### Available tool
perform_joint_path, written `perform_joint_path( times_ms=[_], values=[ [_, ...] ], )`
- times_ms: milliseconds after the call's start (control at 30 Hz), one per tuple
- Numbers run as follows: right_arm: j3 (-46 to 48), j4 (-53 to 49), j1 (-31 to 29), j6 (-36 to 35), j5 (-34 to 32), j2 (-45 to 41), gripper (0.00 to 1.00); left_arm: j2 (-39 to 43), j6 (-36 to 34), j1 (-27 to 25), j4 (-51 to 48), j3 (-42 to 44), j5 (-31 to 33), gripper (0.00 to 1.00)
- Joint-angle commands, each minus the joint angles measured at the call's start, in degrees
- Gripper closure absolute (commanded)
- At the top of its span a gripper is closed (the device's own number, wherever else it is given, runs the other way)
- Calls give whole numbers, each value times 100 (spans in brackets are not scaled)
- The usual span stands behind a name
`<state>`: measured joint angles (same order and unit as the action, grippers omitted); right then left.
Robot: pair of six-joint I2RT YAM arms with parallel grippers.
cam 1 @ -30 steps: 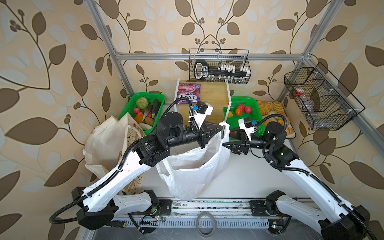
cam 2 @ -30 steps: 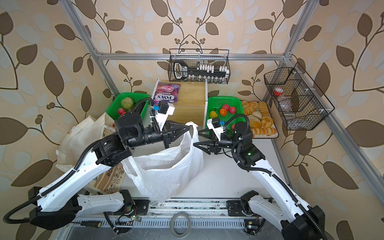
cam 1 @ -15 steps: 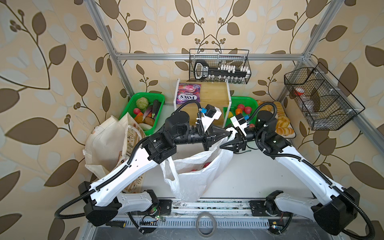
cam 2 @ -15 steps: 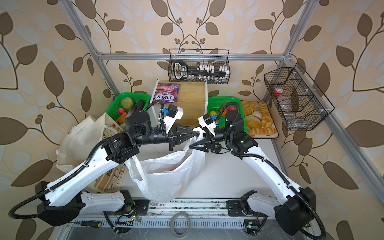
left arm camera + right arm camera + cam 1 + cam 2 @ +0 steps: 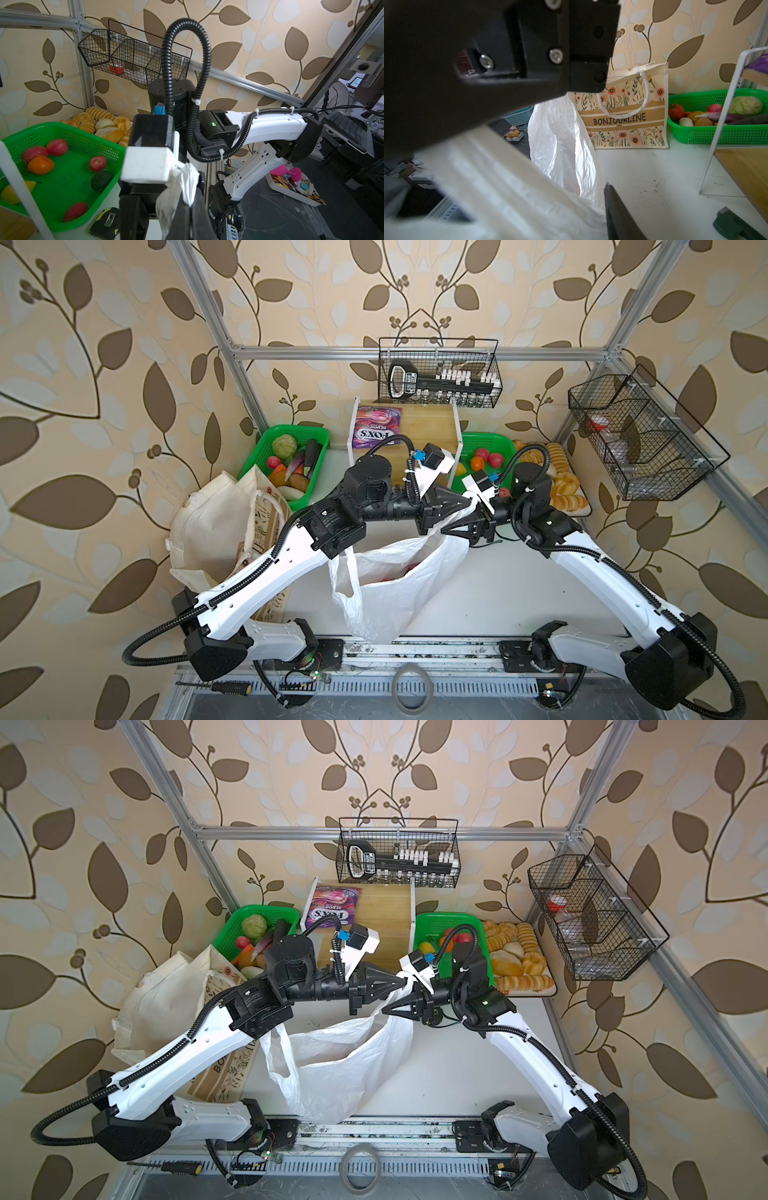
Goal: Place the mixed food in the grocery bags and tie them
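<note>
The thin white crinkly plastic carrier bag (image 5: 399, 589) hangs before the white-framed wooden shelf (image 5: 428, 427), its handle clenched in the left gripper (image 5: 468, 502). Whether the right gripper (image 5: 444, 530) grips, I cannot tell; a thin pinch could slip, collapsing the mouth.

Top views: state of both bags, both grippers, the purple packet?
thin white plastic carrier bag: untied, mouth open, one handle lifted
cream floral canvas tote: upright, handles loose
left gripper: shut on the carrier bag's handle
right gripper: at the carrier bag's rim, grip unclear
purple Fox's sweets packet: lying on the wooden shelf, unbagged
</note>
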<state>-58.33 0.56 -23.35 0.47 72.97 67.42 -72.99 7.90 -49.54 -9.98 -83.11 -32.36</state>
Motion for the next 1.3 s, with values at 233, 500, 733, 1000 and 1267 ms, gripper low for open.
perform_joint_path(
  times_ms=[233, 500, 733, 1000, 1267],
  values=[
    [686, 1446, 189, 1084, -386, -340, 89, 128, 205, 57, 788, -18, 422, 100],
    [940, 2189, 110, 1867, -1090, -552, 100, 92, 162, 76, 445, -84, 820, 49],
    [972, 1679, 173, 2283, -2820, -685, 100, 458, 387, 67, -452, -583, 1881, 14],
    [955, 822, 161, 2404, -4197, -1049, 100, 1095, 666, 67, -874, -907, 2111, 3],
    [857, -287, 191, 2521, -5789, -1516, 100, 1779, 420, 67, -1685, -731, 3267, 2]
  ],
)
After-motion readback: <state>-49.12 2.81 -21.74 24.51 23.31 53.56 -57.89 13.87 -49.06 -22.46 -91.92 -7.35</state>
